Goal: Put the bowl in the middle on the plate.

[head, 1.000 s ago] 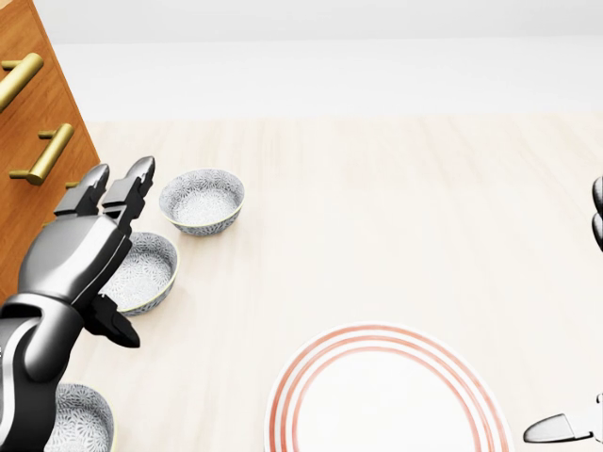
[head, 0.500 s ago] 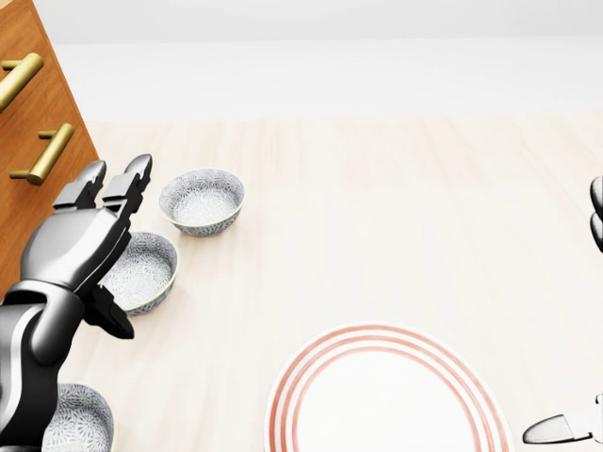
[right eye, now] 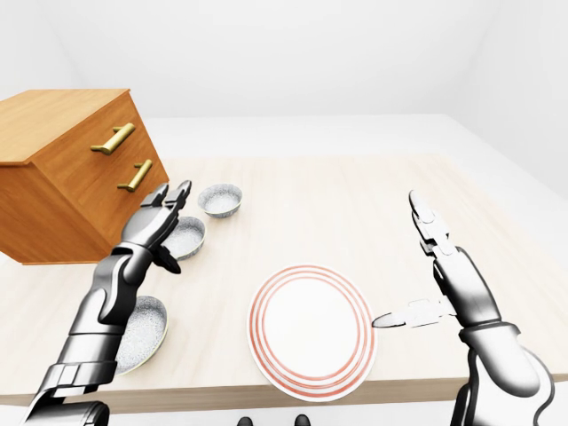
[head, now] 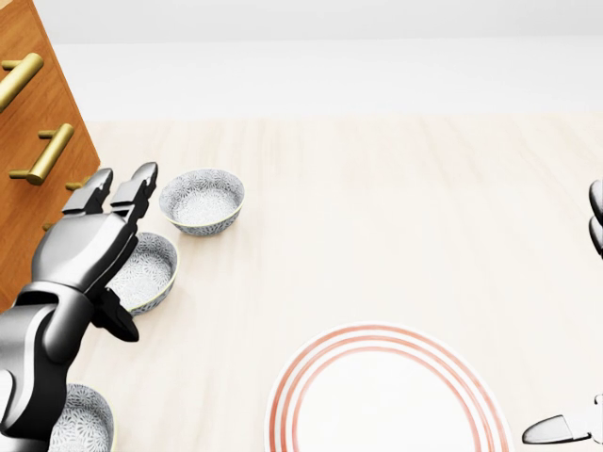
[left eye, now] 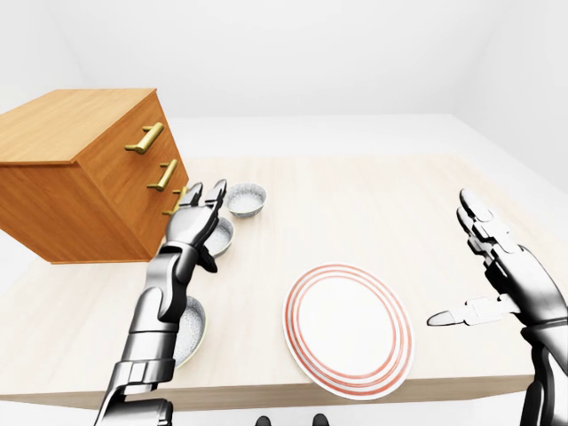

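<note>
Three patterned grey bowls stand in a line at the left of the head view: the far bowl (head: 202,201), the middle bowl (head: 149,271) and the near bowl (head: 83,421). A white plate with red rings (head: 388,394) lies at the bottom centre. My left hand (head: 121,247) hovers open over the left part of the middle bowl, fingers pointing toward the view's top and thumb spread low; it hides that side of the bowl and holds nothing. My right hand (right eye: 404,262) is open and empty, to the right of the plate.
A wooden chest of drawers (left eye: 80,169) with brass handles stands on the table just left of the bowls and close to my left hand. The pale wood table (left eye: 373,204) ends near the plate at its lower edge (left eye: 355,390).
My left hand has shifted slightly down and right in the head view, staying open over the middle bowl. The bowls, the plate and the right hand have not moved.
</note>
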{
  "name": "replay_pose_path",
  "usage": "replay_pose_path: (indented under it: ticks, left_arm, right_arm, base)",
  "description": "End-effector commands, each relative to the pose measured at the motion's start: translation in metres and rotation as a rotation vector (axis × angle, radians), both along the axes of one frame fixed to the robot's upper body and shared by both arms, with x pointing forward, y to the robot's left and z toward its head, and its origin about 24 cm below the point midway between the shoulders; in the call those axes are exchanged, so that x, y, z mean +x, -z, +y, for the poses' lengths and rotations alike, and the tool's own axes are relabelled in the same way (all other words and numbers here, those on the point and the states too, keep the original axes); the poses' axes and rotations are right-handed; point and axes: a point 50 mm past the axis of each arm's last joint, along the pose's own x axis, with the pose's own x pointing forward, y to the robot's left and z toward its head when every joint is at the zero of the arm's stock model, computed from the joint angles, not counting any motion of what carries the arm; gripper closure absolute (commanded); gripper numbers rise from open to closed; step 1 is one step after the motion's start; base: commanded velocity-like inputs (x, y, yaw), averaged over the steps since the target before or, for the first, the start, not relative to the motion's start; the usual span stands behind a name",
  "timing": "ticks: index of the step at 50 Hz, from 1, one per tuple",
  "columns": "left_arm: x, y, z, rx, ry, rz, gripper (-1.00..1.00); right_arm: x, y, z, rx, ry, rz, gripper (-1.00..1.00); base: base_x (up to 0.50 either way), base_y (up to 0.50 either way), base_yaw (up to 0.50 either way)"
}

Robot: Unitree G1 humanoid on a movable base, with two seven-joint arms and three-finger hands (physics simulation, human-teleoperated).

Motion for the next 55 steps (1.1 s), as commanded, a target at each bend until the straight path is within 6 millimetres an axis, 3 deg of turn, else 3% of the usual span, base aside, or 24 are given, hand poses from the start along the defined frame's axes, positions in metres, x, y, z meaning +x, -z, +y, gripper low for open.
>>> replay_pose_path:
  ticks: [1, 15, 55]
  left_arm:
    - [-0.001, 0.008, 0.0, 0.006, -0.002, 0.033, -1.0]
    - [-0.005, 0.024, -0.001, 0.03, -0.013, 0.058, -1.0]
    - [0.004, 0.038, 0.001, 0.116, -0.044, 0.032, -1.0]
  right_arm:
    - [0.0, -0.001, 0.0, -0.004, -0.001, -0.004, -1.0]
    - [0.0, 0.0, 0.0, -0.001, -0.001, 0.0, -1.0]
    - [-0.001, 0.0, 0.001, -0.003, -0.01, 0.006, -1.0]
  base:
    - [0.0, 0.0, 0.0]
    - [0.0, 0.0, 0.0]
    - [0.0, 0.0, 0.0]
